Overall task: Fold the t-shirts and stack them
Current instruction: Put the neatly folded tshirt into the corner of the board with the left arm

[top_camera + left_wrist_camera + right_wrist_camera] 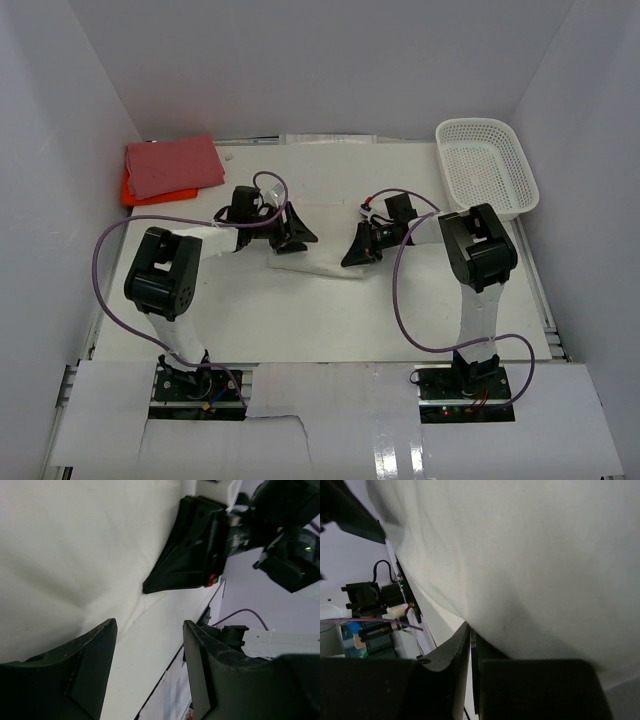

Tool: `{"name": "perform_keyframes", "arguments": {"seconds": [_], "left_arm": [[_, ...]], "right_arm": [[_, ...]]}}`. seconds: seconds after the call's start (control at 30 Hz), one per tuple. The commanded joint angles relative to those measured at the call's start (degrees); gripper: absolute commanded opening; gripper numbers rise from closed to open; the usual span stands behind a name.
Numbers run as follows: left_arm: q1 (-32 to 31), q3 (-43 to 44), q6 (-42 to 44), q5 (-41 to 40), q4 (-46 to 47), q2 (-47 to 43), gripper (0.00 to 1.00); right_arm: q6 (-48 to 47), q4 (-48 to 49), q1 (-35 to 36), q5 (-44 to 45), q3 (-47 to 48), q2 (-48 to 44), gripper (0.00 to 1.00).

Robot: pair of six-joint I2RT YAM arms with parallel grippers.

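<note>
The cream t-shirt [322,255] lies as a small folded shape in the middle of the table, between my two grippers. My left gripper [296,236] hovers at its left end, open and empty; in the left wrist view its jaws [150,625] stand apart over the shirt's edge [75,555]. My right gripper [358,250] is at the right end, shut, with its tips [470,627] pressed against the cream cloth [530,555]; I cannot tell if cloth is pinched. At the back left, the folded pink-red t-shirt [172,165] lies on the orange t-shirt [130,190].
A white mesh basket [487,165] stands at the back right corner, holding nothing. White walls close in the table on the left, back and right. Purple cables loop beside both arms.
</note>
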Motion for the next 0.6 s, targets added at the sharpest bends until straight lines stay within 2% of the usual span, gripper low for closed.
{"name": "perform_keyframes", "arguments": {"seconds": [0.0, 0.13, 0.17, 0.2, 0.27, 0.37, 0.5, 0.57], "left_arm": [[-0.54, -2.15, -0.29, -1.56, -1.68, 1.93, 0.66], [-0.28, -2.50, 3.83, -10.07, -12.31, 1.24, 0.66], [0.33, -2.68, 4.28, -15.40, -14.86, 0.80, 0.66], [0.95, -3.12, 4.46, -17.46, -18.45, 0.18, 0.66], [4.62, -5.74, 3.68, -20.19, -20.32, -2.63, 0.66], [9.81, -8.04, 2.79, -20.64, -21.04, -7.18, 0.66], [10.45, -6.73, 2.27, -18.36, -22.17, -11.86, 0.66], [10.53, -3.31, 2.26, -18.79, -25.06, -13.35, 0.66]], "right_arm": [[-4.72, -5.61, -0.38, 4.80, 4.02, 3.83, 0.10], [-4.99, -7.93, -1.96, 8.77, 2.29, 4.01, 0.11], [-4.90, -8.02, -3.01, 8.95, 1.93, 3.84, 0.11], [-4.99, -8.02, -3.45, 8.95, 1.41, 3.66, 0.11], [-5.25, -8.10, -4.51, 9.04, 1.05, 3.05, 0.11], [-5.43, -8.37, -5.04, 9.48, 0.61, 2.08, 0.11], [-5.43, -8.63, -5.21, 8.87, 1.23, 1.99, 0.11], [-5.34, -8.63, -5.13, 7.29, 2.02, 1.73, 0.10]]}}
